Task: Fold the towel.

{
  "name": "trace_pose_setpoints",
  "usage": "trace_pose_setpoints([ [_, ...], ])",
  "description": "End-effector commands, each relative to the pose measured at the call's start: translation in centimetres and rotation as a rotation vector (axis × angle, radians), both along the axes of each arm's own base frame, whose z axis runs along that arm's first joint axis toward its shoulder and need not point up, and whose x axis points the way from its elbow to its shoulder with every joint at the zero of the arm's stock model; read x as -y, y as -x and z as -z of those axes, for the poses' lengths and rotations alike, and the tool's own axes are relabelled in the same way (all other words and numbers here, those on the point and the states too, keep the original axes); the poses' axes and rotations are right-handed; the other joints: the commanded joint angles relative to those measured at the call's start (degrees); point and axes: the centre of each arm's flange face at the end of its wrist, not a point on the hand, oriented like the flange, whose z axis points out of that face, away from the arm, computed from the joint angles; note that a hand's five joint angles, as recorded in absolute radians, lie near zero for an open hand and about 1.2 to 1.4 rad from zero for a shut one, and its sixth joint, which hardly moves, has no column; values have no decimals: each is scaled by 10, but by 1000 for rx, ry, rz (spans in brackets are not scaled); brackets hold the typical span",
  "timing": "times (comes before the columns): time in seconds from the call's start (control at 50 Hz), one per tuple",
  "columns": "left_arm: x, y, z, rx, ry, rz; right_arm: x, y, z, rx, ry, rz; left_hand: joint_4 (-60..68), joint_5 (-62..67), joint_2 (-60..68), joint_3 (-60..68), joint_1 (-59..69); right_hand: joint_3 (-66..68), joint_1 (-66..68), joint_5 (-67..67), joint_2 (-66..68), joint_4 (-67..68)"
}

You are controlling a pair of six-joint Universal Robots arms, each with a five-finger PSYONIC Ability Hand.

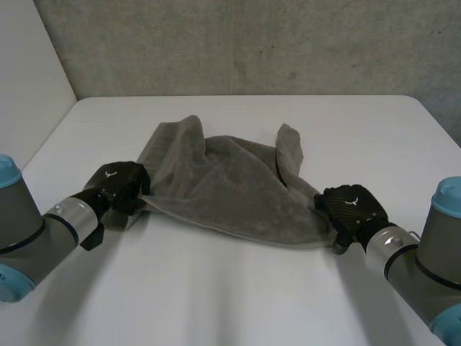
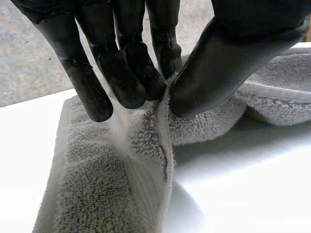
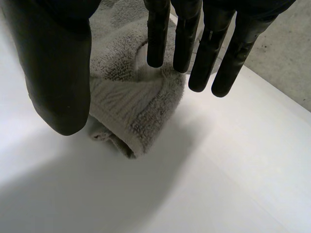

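1. A grey towel [image 1: 223, 187] lies crumpled in the middle of the white counter [image 1: 216, 295], bunched into soft ridges, with one narrow flap standing up at its far right side
2. The towel's near edge runs in a shallow curve between the two hands, from the near left corner to the near right corner
3. The left hand [image 1: 119, 186] sits at the towel's near left corner, at the end of the left arm [image 1: 29, 231], which comes in low over the counter
4. In the left wrist view the thumb [image 2: 228, 58] presses the towel's stitched hem against the fingers [image 2: 131, 82], so this hand is clamped on the cloth at that corner; the hem hangs down from the pinch and the rest of the corner spreads over the counter beneath the palm
5. The right hand [image 1: 353, 205] is at the towel's near right corner, on the right arm [image 1: 425, 252]
6. In the right wrist view its fingers [image 3: 221, 58] are straight and stand well apart from the thumb [image 3: 58, 77]; the rolled corner of the towel lies on the counter between them, under the palm, and two fingertips are at or just above the pile, though I cannot tell whether they touch it
7. A rough grey wall [image 1: 252, 43] rises behind the counter's far edge
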Motion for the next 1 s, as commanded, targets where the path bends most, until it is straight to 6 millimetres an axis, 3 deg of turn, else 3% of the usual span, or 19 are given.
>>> trace_pose_setpoints([
  [0.02, 5, -4, -1, -23, -8, -22, 0, -1, 6, -7, -13, -8, 20, 69, 28, 31, 73, -7, -7, 10, -9, -8],
  [0.26, 8, -9, -2, -57, -30, -48, 7, -1, 14, -7, -19, -3, 20, 69, 28, 31, 73, 86, 86, 102, 84, 84],
  [0.36, 9, -9, -2, -57, -28, -50, 12, -2, 12, 13, 9, -1, 20, 69, 28, 31, 73, 274, 274, 291, 272, 273],
  [0.4, 8, -9, -2, -57, -31, -50, 17, -4, 8, 30, 37, -3, 20, 69, 28, 31, 73, 447, 447, 463, 445, 445],
  [0.44, 8, -10, -2, -56, -34, -50, 22, -5, 3, 39, 58, 1, 20, 69, 28, 31, 73, 505, 505, 522, 503, 504],
  [0.52, 6, -9, -1, -55, -36, -47, 33, -7, -14, 89, 94, 20, 20, 69, 28, 31, 73, 506, 506, 522, 504, 504],
  [0.56, 5, -9, -1, -56, -37, -45, 39, -8, -38, 165, 125, 37, 20, 69, 28, 31, 73, 506, 506, 522, 504, 504],
  [0.6, 4, -9, -1, -53, -35, -43, 38, -8, -47, 194, 122, 41, 20, 69, 28, 31, 73, 506, 506, 522, 504, 504],
  [0.74, 3, -7, 2, -42, -33, -32, 27, -5, -36, 218, -15, 8, 20, 69, 28, 31, 73, 506, 506, 522, 504, 504],
  [0.78, 5, -7, 3, -40, -18, -38, 29, 1, -34, 209, -25, 9, -177, -128, -169, -166, -124, 506, 506, 522, 504, 504],
  [0.82, 6, -8, 6, -37, -15, -48, 31, 5, -34, 207, -22, 18, -243, -194, -235, -232, -191, 506, 506, 522, 504, 504],
  [0.9, 9, -10, 10, -31, -19, -69, 37, 12, -35, 206, -17, 46, -256, -206, -248, -244, -203, 506, 506, 522, 504, 504],
  [0.94, 10, -11, 12, -25, -21, -90, 45, 20, -39, 217, -7, 75, -344, -295, -336, -333, -292, 506, 506, 522, 504, 504],
  [1.0, 10, -13, 13, -19, -21, -107, 51, 28, -48, 230, 19, 103, -377, -328, -369, -365, -324, 506, 506, 522, 504, 504],
])
